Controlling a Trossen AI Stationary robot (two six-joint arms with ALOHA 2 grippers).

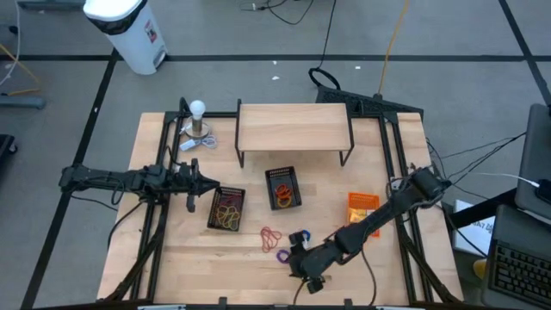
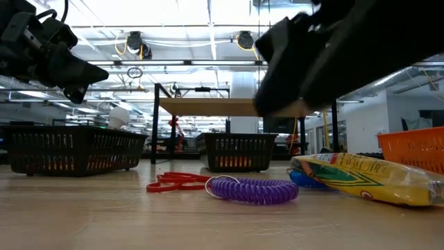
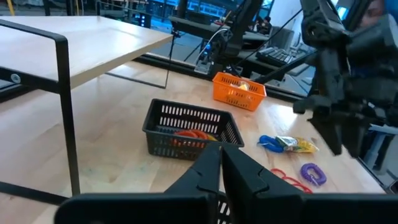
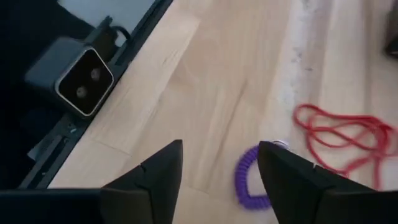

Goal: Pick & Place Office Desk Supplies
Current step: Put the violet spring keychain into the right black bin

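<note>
Two grippers were in view, one at work. Nearest the table's front edge, the right gripper [image 4: 217, 171] hung low at about 6 o'clock with its fingers spread and holding nothing. The purple coil band [image 4: 247, 180] lay on the wood just beyond its fingertips, near a small metal ring. At 11 o'clock of the coil lay the tangle of red rubber bands [image 4: 345, 140], close enough that a wide closing stroke risked snagging a red loop along with the coil. The coil was thin and springy; in my judgement it could slide or flip out from between the fingers if they met the wood unevenly. The yellow packet [image 2: 368, 177] and a blue item [image 1: 299, 235] lay at about 3 o'clock of the coil, near the arm's underside, and could be swept aside. Farther back, the left gripper [image 1: 211, 182] waited at 9 o'clock with fingers pressed together and nothing between them, above a black basket [image 1: 227, 209] of bands. A second black basket [image 1: 282, 188] stood mid-table and an orange basket [image 1: 362, 207] at 3 o'clock.
</note>
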